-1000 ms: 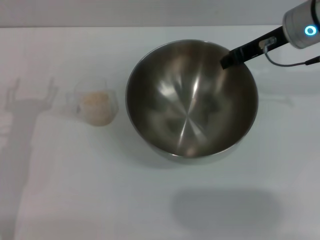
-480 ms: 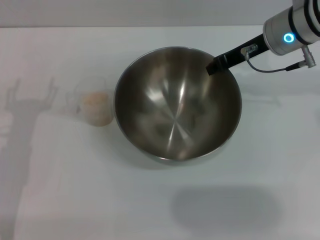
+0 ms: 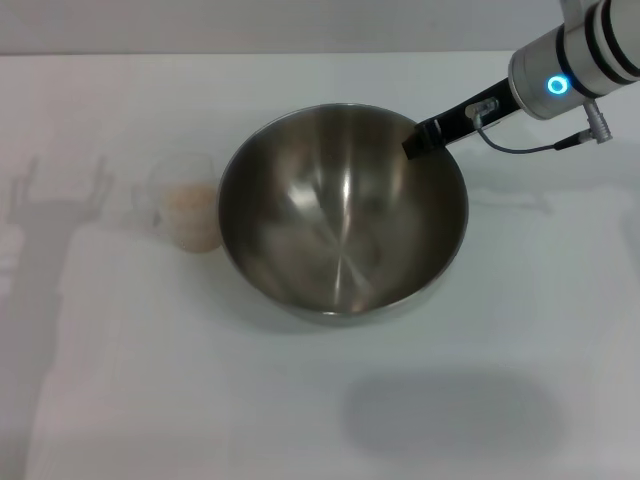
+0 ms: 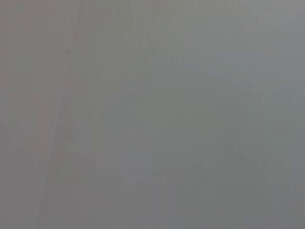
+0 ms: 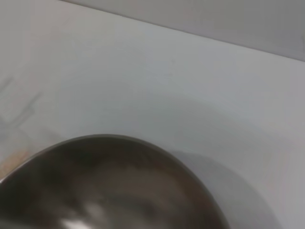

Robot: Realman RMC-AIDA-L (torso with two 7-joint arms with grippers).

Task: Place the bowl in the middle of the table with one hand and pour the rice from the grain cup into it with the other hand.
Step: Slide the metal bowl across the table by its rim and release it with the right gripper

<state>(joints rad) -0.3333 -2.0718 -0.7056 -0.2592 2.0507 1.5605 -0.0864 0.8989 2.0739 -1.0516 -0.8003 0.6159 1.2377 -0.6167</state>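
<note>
Your right gripper (image 3: 413, 143) is reaching in from the far right corner of the plain white flat tabletop (image 3: 520, 330), its dark finger tip sitting on the far right rim of the large round stainless-steel mixing bowl (image 3: 342, 212); the jaws are pinching that rim, though only one dark tip is showing. Behind the tip, the grey cylindrical wrist with a glowing blue ring light (image 3: 556, 85) is standing farther out toward the table's far right, a thin grey cable looping beneath it. The bowl is lying near and to the left of the gripper, close to the middle of the table, its shiny brushed interior open upward. Beyond the bowl, on the side opposite the gripper, the small clear plastic grain cup (image 3: 188, 212) is standing upright just beside the bowl's left wall, so close that contact cannot be told, with a heap of pale beige rice (image 3: 192, 210) inside it. In the right wrist view the bowl's rim (image 5: 109, 138) is curving across the white table (image 5: 143, 71). Your left gripper is out of view.
</note>
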